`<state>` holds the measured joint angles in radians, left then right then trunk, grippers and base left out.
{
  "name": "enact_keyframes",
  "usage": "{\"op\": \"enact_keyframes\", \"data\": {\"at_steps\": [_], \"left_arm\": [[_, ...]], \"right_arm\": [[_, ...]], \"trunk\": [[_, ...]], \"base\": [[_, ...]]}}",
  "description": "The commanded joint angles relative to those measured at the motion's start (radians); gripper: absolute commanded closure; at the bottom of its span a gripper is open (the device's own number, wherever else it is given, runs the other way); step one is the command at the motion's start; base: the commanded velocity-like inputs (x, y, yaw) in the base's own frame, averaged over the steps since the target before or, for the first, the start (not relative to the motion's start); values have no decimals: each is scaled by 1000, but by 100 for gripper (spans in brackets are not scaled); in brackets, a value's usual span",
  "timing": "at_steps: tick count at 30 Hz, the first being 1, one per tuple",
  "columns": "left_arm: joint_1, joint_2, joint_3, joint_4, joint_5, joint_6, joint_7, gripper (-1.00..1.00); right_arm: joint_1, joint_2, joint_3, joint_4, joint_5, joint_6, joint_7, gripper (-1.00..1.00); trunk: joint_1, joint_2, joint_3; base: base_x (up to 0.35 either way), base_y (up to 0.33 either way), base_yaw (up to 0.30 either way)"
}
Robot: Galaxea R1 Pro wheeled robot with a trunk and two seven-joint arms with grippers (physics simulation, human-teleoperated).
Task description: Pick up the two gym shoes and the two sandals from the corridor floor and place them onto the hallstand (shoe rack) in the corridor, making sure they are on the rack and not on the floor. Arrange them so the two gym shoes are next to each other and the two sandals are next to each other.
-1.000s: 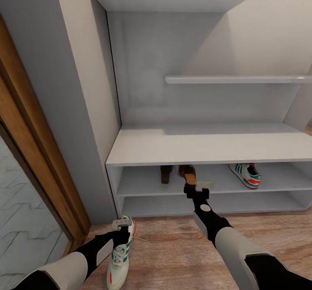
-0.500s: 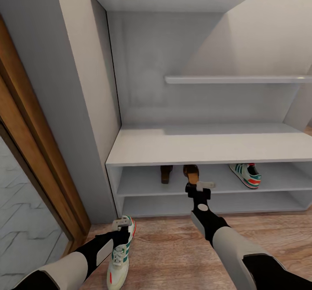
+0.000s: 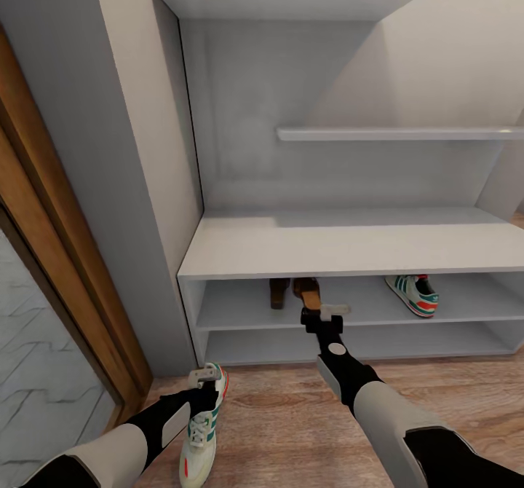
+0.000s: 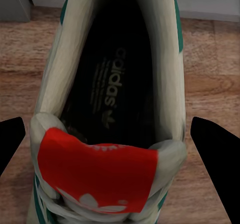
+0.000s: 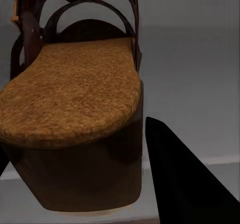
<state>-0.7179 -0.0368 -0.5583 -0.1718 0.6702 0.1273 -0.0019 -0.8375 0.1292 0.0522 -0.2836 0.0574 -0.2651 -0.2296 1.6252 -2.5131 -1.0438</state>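
Right tool (image 3: 318, 316) sat at the front edge of the upper low shelf of the hallstand (image 3: 349, 249), its fingers either side of the heel of a sandal (image 3: 311, 296); in the right wrist view one dark finger (image 5: 185, 179) lay just beside the sandal's heel block (image 5: 75, 134), but whether it pressed on the heel or stood clear could not be told. The other sandal (image 3: 278, 293) stood just beside it on the same shelf, and one gym shoe (image 3: 413, 293) lay well apart toward the shelf's right end. The second gym shoe (image 3: 200, 430) was on the corridor floor (image 3: 284, 422), with the left tool (image 3: 202, 380) above its heel, wide open, fingers (image 4: 215, 159) spread either side of the shoe opening (image 4: 115, 103) and holding nothing. Risks judged: a skewed withdrawal of the right tool could drag the sandal off the shelf lip; a loose pinch on the soft shoe collar could slip during lifting.
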Motion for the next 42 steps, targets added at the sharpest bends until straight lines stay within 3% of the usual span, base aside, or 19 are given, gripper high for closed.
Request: {"op": "enact_keyframes", "data": {"at_steps": [1, 39, 42], "left_arm": [[0, 0, 0, 0, -1, 0, 0, 100], [0, 0, -1, 0, -1, 1, 0, 100], [0, 0, -19, 0, -1, 3, 0, 100]], "right_arm": [[0, 0, 0, 0, -2, -1, 10, 100], [1, -2, 0, 9, -2, 1, 26, 100], [1, -2, 0, 10, -2, 0, 26, 100]], "trunk": [[0, 0, 0], [0, 0, 0], [0, 0, 0]], "base": [[0, 0, 0], [25, 8, 0], [0, 0, 0]]}}
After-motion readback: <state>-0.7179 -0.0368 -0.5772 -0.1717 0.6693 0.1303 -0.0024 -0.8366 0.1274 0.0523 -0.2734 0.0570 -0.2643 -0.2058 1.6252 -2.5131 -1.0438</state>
